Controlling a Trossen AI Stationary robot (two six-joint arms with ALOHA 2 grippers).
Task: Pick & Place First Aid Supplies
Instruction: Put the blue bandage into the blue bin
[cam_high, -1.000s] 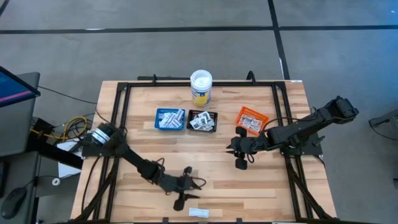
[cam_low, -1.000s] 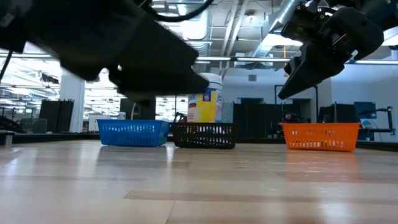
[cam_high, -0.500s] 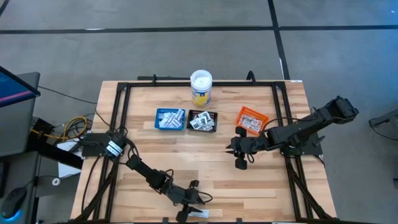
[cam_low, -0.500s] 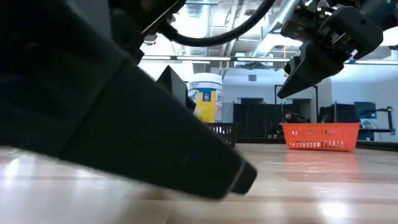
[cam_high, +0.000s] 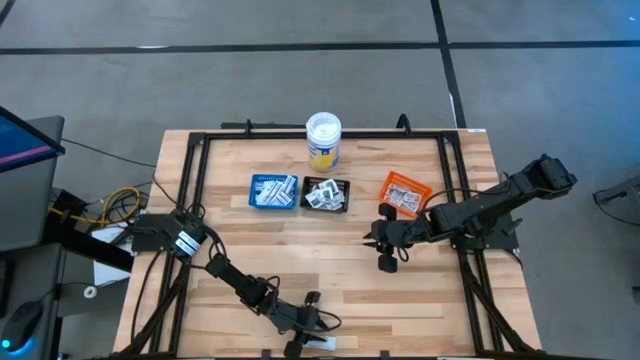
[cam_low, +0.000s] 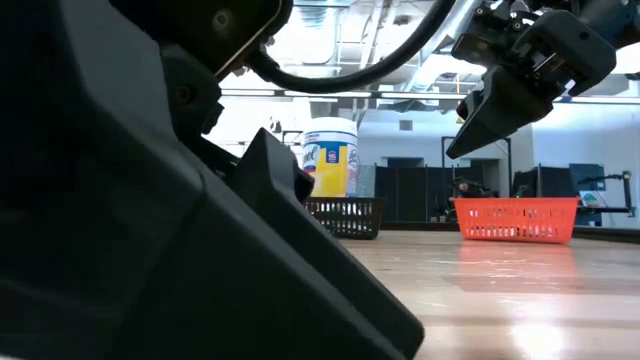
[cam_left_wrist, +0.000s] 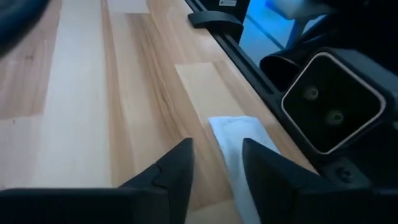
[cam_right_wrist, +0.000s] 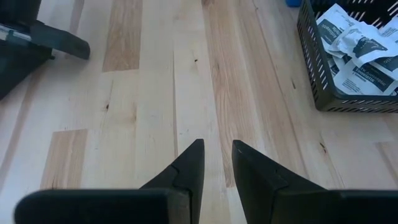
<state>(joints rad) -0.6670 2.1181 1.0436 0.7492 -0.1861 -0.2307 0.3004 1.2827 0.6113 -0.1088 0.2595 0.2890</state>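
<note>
I am working on the last loose packet (cam_left_wrist: 239, 149), a flat white paper strip lying on the pale wood table (cam_high: 340, 250) at its near edge, beside the black frame rail. My left gripper (cam_left_wrist: 214, 168) is hanging low over it, fingers parted with the packet's end showing between them, not yet clamped. I am judging the job nearly done: the blue tray (cam_high: 273, 191) is holding narrow white-and-blue strips, the black tray (cam_high: 327, 194) crinkled squarish white packets, the orange tray (cam_high: 404, 193) a few more, and I am seeing no other stray packet. What is left is gripping this one and carrying it to a tray. My right gripper (cam_high: 386, 248) is waiting above the table near the orange tray, fingers slightly apart and holding nothing. The trays are slotted plastic baskets.
</note>
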